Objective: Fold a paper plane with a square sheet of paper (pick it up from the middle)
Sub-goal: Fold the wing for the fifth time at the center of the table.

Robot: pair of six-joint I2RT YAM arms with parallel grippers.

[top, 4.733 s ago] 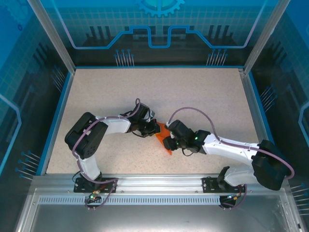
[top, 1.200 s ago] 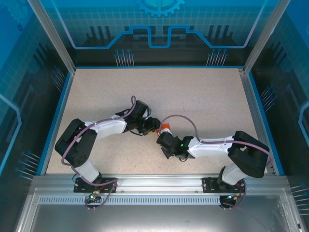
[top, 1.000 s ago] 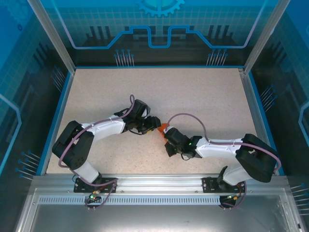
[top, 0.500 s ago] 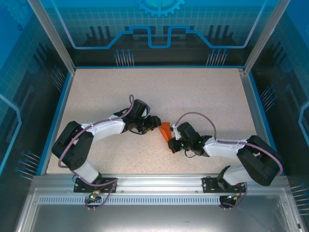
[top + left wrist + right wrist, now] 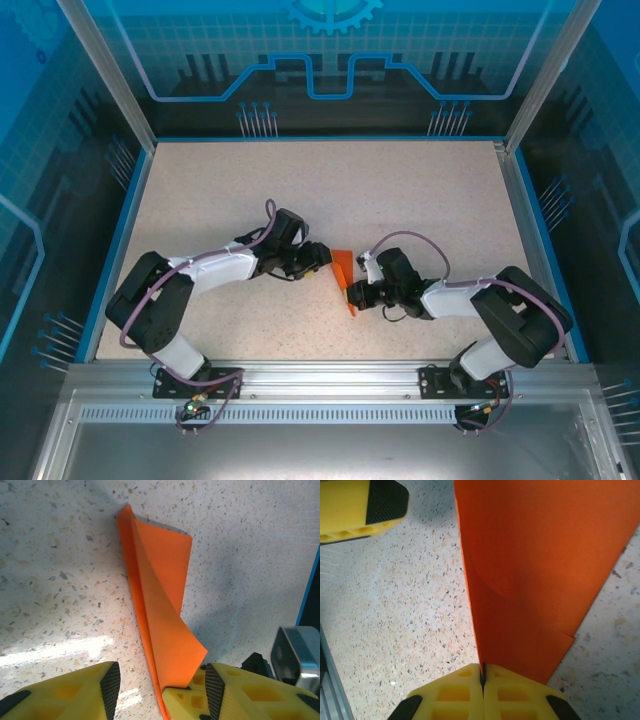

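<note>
The folded orange paper sheet (image 5: 343,272) sits near the middle of the tabletop (image 5: 400,190), one flap lifted, between the two arms. The right claw (image 5: 482,672) is pinched tight on its edge. The left claw (image 5: 157,685) stands partly spread, the paper's end reaching between its fingers.

speckled beige tabletop (image 5: 400,190) within translucent blue patterned walls (image 5: 330,50), aluminium rail (image 5: 330,385) along near edge
</note>
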